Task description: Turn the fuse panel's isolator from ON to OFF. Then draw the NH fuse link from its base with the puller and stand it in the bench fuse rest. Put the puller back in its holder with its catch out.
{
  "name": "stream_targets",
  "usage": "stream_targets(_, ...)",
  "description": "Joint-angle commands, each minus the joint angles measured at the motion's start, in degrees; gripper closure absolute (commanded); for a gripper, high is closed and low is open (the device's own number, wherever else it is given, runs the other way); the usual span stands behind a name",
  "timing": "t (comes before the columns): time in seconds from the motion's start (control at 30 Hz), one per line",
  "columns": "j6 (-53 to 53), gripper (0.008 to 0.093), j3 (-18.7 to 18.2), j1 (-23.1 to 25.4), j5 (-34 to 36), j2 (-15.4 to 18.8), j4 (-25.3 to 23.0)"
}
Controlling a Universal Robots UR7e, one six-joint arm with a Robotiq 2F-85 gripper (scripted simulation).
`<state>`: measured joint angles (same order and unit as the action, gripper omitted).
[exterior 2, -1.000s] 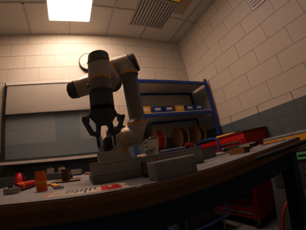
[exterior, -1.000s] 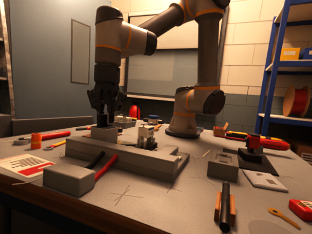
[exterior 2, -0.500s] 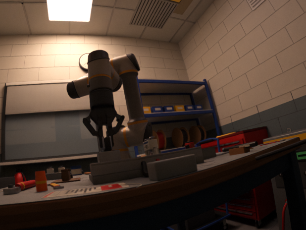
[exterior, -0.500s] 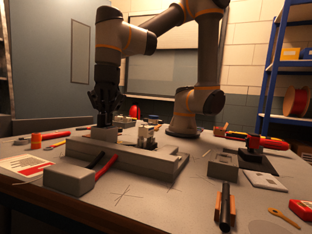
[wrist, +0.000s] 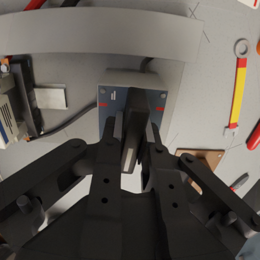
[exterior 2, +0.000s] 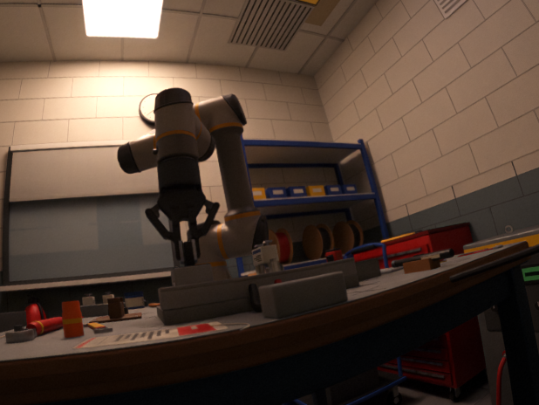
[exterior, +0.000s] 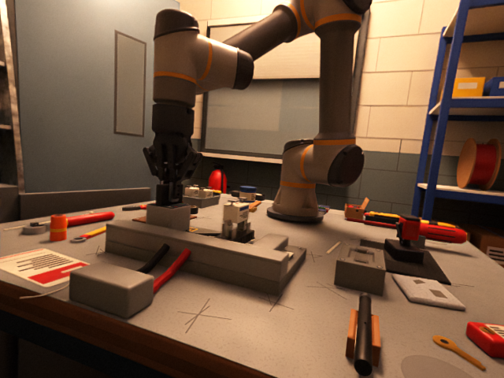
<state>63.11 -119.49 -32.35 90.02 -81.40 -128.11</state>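
The isolator's black handle (wrist: pixel 135 117) stands up from a grey switch box (exterior: pixel 168 215) with a blue face at the left end of the fuse panel (exterior: pixel 203 254). The white NH fuse link (exterior: pixel 236 219) sits upright in its base near the middle of the panel. The grey bench fuse rest (exterior: pixel 360 269) stands to the right of the panel. The red puller (exterior: pixel 409 232) sits in its black holder (exterior: pixel 405 251) beyond the rest. My gripper (exterior: pixel 169 191) hangs straight down over the switch box and is closed on the isolator handle (exterior 2: pixel 187 253).
A grey block (exterior: pixel 110 288) with red and black cables lies at the bench's near left. A black rod on wooden blocks (exterior: pixel 363 331) lies near the front edge. Hand tools (exterior: pixel 81 221) lie at the far left. My arm's base (exterior: pixel 303 203) stands behind the panel.
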Motion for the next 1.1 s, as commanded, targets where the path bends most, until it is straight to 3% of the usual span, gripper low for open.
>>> stream_targets(0.0, 1.0, 0.0934, 0.0, 0.0, 0.0, 0.0, 0.0)
stream_targets(0.37, 18.2, 0.0934, 0.0, 0.0, 0.0, 0.0, 0.0)
stream_targets(1.07, 63.8, 0.0934, 0.0, 0.0, 0.0, 0.0, 0.0)
